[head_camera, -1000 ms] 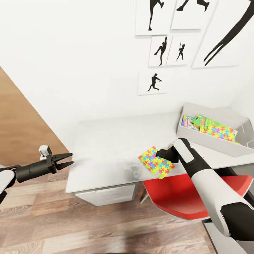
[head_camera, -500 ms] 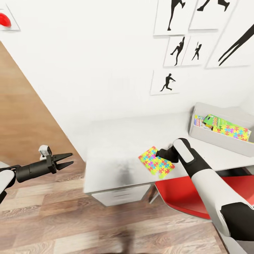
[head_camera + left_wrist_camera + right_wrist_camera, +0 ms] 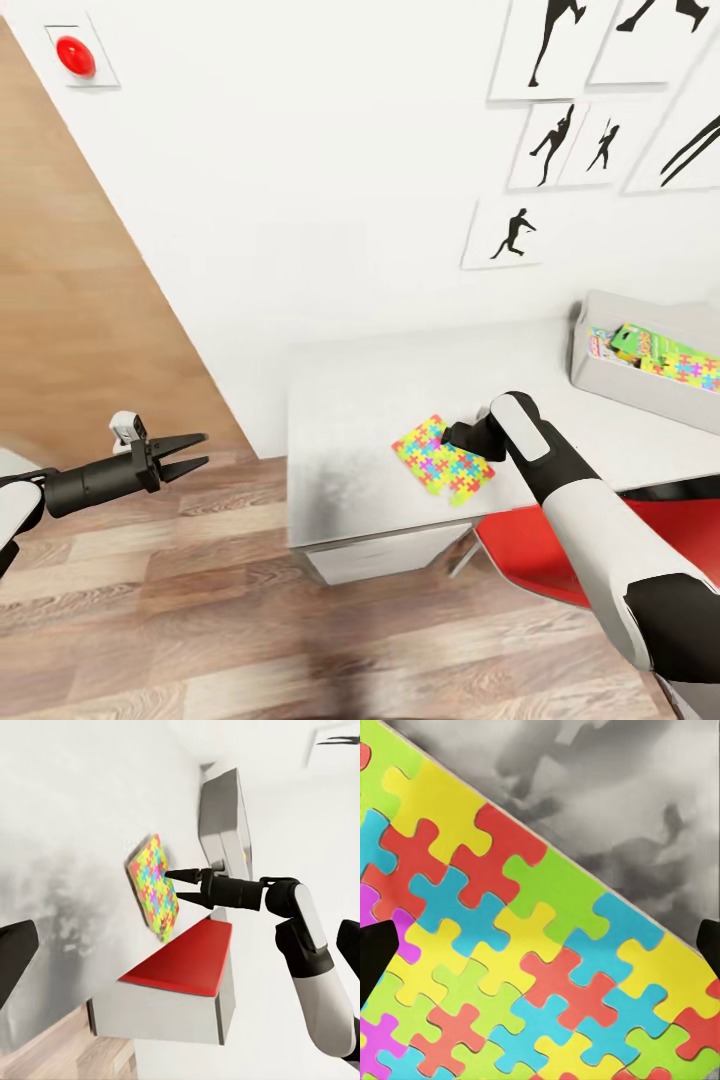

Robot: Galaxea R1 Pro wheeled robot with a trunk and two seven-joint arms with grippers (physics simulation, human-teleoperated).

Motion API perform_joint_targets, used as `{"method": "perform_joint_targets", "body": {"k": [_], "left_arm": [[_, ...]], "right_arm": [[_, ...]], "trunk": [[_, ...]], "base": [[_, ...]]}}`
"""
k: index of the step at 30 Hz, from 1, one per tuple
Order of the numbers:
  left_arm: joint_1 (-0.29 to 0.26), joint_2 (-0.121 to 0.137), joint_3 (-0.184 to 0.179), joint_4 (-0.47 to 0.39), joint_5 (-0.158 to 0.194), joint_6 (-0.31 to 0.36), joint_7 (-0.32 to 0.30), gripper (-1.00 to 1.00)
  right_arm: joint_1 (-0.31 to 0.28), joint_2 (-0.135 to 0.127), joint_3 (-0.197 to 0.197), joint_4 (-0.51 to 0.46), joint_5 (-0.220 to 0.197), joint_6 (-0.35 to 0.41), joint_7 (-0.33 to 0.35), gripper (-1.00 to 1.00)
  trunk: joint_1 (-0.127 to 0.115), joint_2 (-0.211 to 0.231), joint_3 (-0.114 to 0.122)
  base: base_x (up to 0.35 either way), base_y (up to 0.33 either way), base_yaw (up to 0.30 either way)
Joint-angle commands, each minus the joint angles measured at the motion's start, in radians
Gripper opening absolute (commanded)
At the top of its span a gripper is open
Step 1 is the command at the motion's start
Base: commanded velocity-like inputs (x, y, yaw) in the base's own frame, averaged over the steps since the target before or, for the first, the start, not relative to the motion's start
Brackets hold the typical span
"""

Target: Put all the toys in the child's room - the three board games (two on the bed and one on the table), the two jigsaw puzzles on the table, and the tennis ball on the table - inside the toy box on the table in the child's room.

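A jigsaw puzzle [image 3: 443, 462] of bright interlocking pieces hangs just above the pale table [image 3: 360, 400], with my right gripper [image 3: 452, 436] shut on it. Seen from the left wrist, the right fingertips [image 3: 178, 876] meet the puzzle [image 3: 154, 892]. In the right wrist view the puzzle [image 3: 525, 945] faces the camera over the mottled table top [image 3: 645, 802]. The toy box [image 3: 640, 390] stands at the table's far right and holds a green-edged board game [image 3: 640, 342] and another puzzle [image 3: 692, 370]. My left gripper [image 3: 198, 451] is open, out over the wood floor left of the table.
A red chair [image 3: 570, 545] stands at the table's front, under my right arm. A drawer unit [image 3: 385, 555] sits beneath the table. The white wall behind carries silhouette posters [image 3: 560, 140] and a red button [image 3: 76, 56]. Wood floor [image 3: 200, 620] spreads to the left.
The whole picture has shifted, so the camera has moved: table, toy box and posters now sit further right. Both arms keep their places in view, and the puzzle stays with the right gripper.
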Motion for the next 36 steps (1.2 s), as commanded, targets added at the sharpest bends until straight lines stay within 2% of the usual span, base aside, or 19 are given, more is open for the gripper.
{"method": "perform_joint_targets", "body": {"k": [1, 36], "left_arm": [[-0.001, 0.001, -0.002, 0.001, -0.002, 0.002, -0.006, 1.0], [-0.001, 0.0, -0.002, 0.001, -0.002, 0.002, -0.006, 1.0]], "right_arm": [[0.0, -0.001, 0.004, 0.035, -0.03, -0.005, -0.008, 1.0], [0.0, -0.001, 0.006, 0.035, -0.03, -0.005, -0.007, 1.0]], "trunk": [[0.001, -0.001, -0.002], [0.001, -0.001, -0.002]], "base": [[0.0, 0.277, 0.0], [-0.083, 0.249, 0.0]]}}
